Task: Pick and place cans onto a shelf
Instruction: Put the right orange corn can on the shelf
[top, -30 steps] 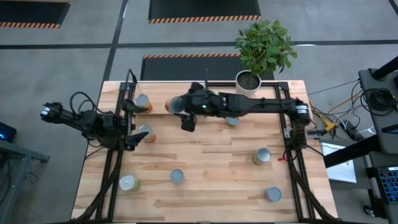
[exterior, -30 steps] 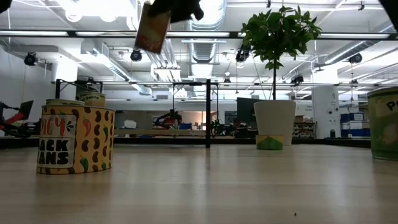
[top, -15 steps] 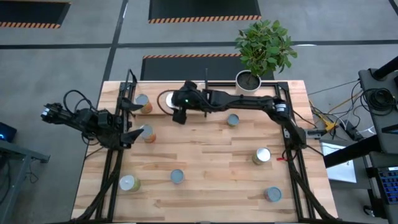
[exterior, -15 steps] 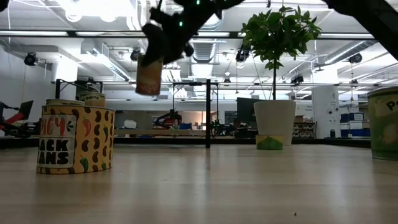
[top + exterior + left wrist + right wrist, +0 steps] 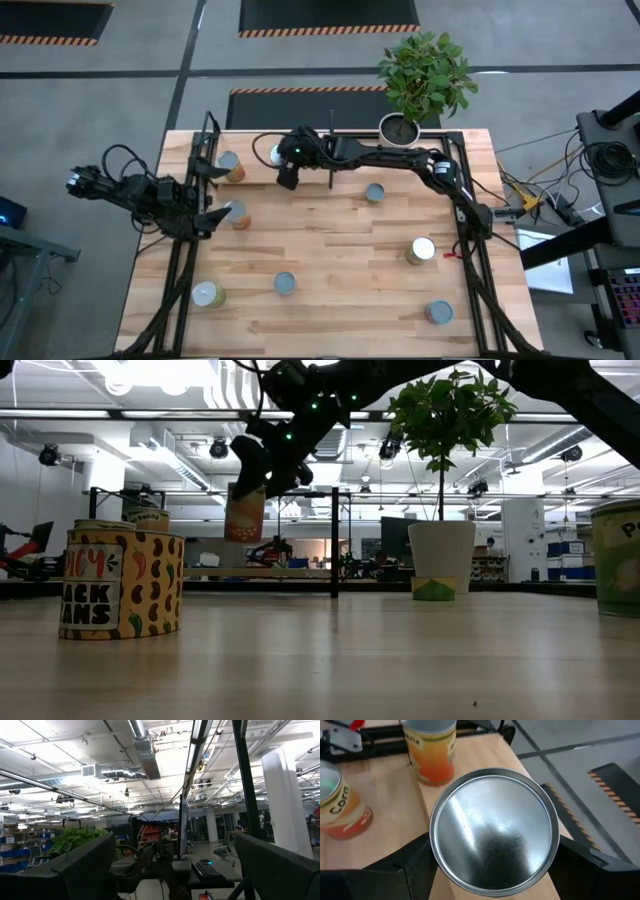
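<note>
My right gripper (image 5: pixel 256 472) reaches across to the table's far left and is shut on a can with a tan side label (image 5: pixel 244 512). The can's silvery round end faces the wrist camera (image 5: pixel 494 830). It hangs inside the black-framed shelf (image 5: pixel 334 540), near the far edge. Two orange-labelled cans (image 5: pixel 430 750) (image 5: pixel 340 805) stand on the wood close by. My left gripper (image 5: pixel 206 216) is open at the left edge, beside a can (image 5: pixel 236 212). Other cans (image 5: pixel 374 192) (image 5: pixel 420 250) (image 5: pixel 284 284) stand scattered on the table. My right gripper pinches the can's side wall between its two fingers (image 5: pixel 412 865), one on each side just below the round end's rim (image 5: pixel 437 852). The fingers come in at a slant from the right, pointing left and down. The can hangs upright below them (image 5: pixel 244 525), lifted clear of the wood.
A white pot with a green plant (image 5: pixel 400 130) stands at the far edge. More cans stand near the front edge (image 5: pixel 207 294) (image 5: pixel 437 313). A large spotted can (image 5: pixel 122 582) stands close to the low camera. Black arm frames run along both table sides.
My right gripper has carried the can toward the table's far left and down, from high above to level with the shelf frame. The can, tilted a second ago, now hangs upright. My left gripper has kept its place.
</note>
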You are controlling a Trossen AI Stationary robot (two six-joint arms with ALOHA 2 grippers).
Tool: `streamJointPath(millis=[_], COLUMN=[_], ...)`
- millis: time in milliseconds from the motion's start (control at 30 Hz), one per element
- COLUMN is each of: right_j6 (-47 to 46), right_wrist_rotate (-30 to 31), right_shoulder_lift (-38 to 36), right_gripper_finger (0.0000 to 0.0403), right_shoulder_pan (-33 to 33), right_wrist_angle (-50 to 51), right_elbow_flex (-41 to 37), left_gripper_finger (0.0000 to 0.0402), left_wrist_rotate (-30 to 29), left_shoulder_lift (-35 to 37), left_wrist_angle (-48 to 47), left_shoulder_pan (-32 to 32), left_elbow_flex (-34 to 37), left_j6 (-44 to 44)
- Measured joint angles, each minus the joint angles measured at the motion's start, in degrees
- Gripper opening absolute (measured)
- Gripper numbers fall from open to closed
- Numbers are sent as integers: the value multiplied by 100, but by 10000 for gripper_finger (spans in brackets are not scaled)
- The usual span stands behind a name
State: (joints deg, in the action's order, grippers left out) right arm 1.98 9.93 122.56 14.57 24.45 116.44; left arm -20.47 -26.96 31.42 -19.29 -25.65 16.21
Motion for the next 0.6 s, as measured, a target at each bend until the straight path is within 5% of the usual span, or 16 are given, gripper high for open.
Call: streamJointPath(millis=[600], right_j6=[5], right_wrist_rotate=[-311], right_shoulder_lift=[175], right_gripper_finger=[338], right_shoulder_pan=[0], right_wrist_angle=[57], right_elbow_flex=[-59], left_gripper_finger=[391], left_wrist_rotate=[0], left_shoulder_lift=[-70], left_wrist_angle=[-16], left_shoulder_pan=[0], left_elbow_flex=[-2], left_j6=[-17])
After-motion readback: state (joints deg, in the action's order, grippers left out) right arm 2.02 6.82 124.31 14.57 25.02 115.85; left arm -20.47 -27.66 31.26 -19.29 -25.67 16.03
